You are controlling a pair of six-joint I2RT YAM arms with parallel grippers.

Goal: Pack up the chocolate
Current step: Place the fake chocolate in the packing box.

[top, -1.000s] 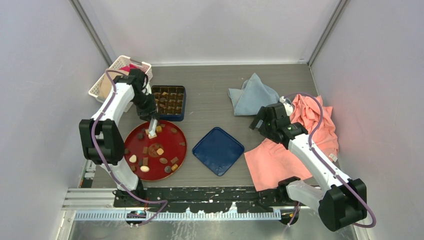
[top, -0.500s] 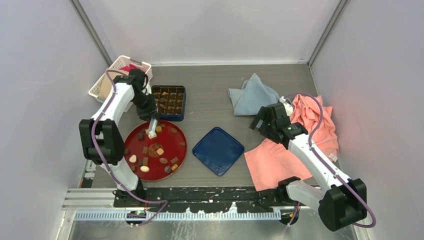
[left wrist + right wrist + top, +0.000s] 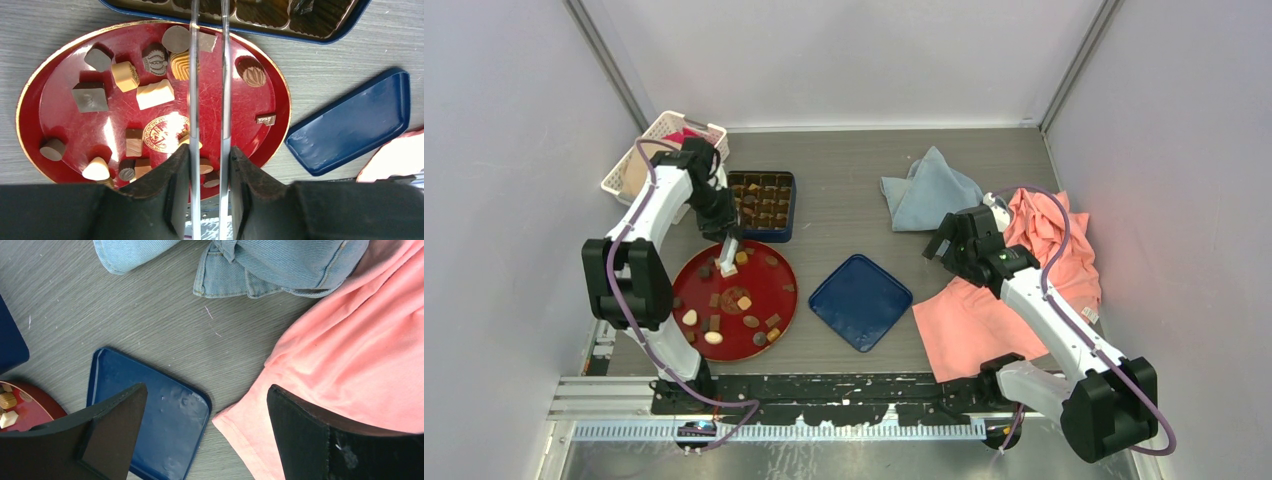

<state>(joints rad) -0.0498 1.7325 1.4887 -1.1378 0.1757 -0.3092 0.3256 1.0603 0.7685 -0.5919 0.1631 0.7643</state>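
Grey worktop is carrying everything. Pink cloth is lying crumpled at the right side, with denim cloth bunched just behind it. Red plate is sitting near the left front. Blue lid is lying flat just right of the plate, inside up. Blue box is sitting just behind the plate, its compartments partly filled with brown pieces. A basket is standing in the far left corner.

Right pincer is hovering wide open and holding nothing, above the lid's corner and the pink cloth's edge.

Left pincer is clamping partway down on the metal tongs, whose two blades are reaching across the plate toward the box.

The chocolate is lying scattered over the plate: brown, tan and cream pieces. One tan square is sitting between the blades at the far rim; cannot tell whether it is pinched.
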